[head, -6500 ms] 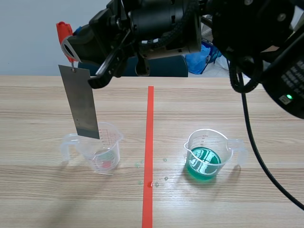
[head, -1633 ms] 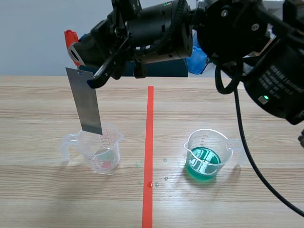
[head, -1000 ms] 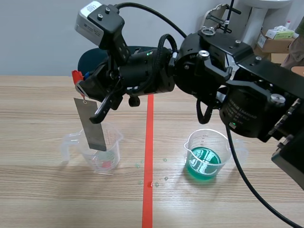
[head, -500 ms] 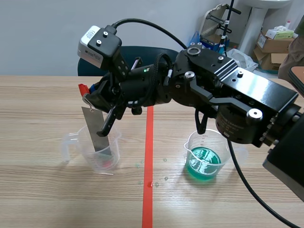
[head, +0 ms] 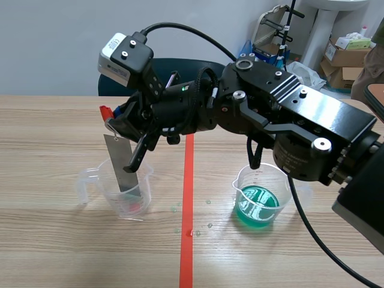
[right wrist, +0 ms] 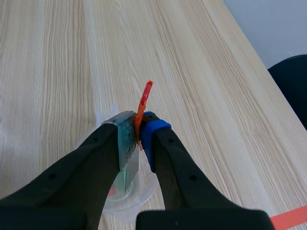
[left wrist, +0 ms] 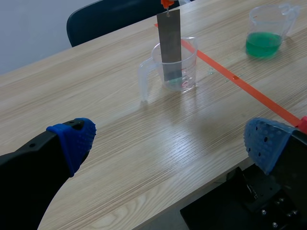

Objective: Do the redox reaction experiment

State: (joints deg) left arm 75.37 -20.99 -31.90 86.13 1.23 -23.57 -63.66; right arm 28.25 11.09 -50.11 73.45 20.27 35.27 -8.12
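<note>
With right pincer [right wrist: 139, 136] clenched on the red clip [right wrist: 144, 100], holds the metal strip [head: 125, 165] dipped into the clear cup [head: 123, 195] toward the desk's [head: 60, 252] left side. Shows left pincer [left wrist: 169, 141] released, empty. Seems mid-task: green cup [head: 259, 201] untouched.

Light wood-grain tabletop [head: 48, 258], split from near edge to far edge by an orange-red tape line [head: 187, 252]. Behind the far edge, a dark blue chair [left wrist: 110, 14] against a plain, pale grey-blue wall [head: 48, 36]. Past the far right corner, cardboard boxes [head: 351, 51] beside a white pedestal [head: 327, 27]. Soft, even light, with faint glare on the wood.
</note>
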